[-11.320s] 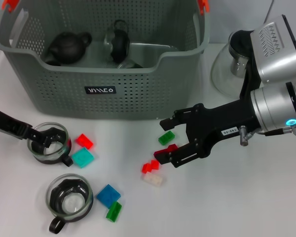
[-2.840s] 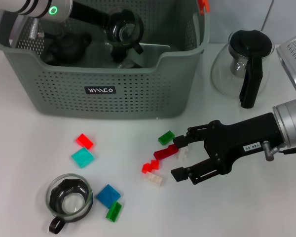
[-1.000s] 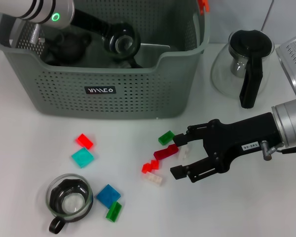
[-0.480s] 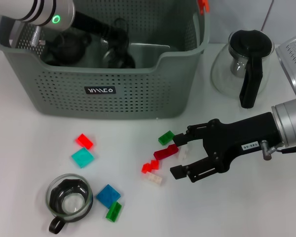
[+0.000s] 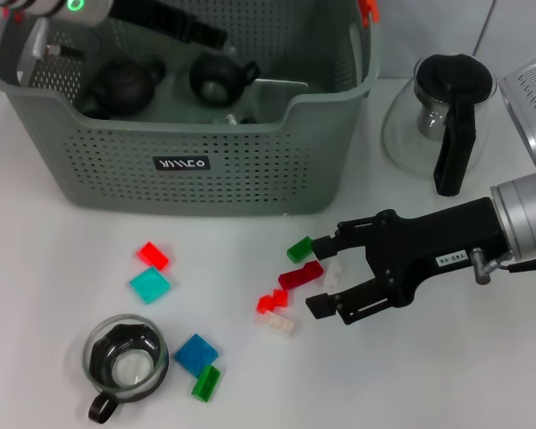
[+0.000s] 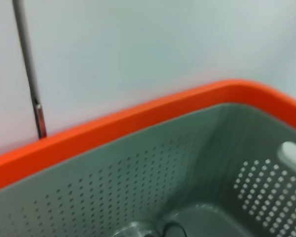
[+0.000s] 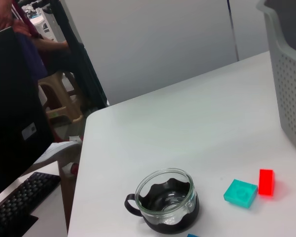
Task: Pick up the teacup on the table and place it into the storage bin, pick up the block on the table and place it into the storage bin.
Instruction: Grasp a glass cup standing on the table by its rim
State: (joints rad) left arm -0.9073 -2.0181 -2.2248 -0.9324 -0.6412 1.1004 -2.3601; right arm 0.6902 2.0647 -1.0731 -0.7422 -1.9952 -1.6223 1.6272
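Lifted clear of the storage bin (image 5: 250, 161), left arm's jaw state untellable; right gripper (image 5: 324, 277), jaws apart, straddles a white block (image 5: 333, 273).

Right arm: silver cylindrical link, ribbed silver housing above, black forearm with small white label, black two-finger right gripper (image 5: 327, 275). Left arm: silver ringed joint, green indicator light, black forearm.
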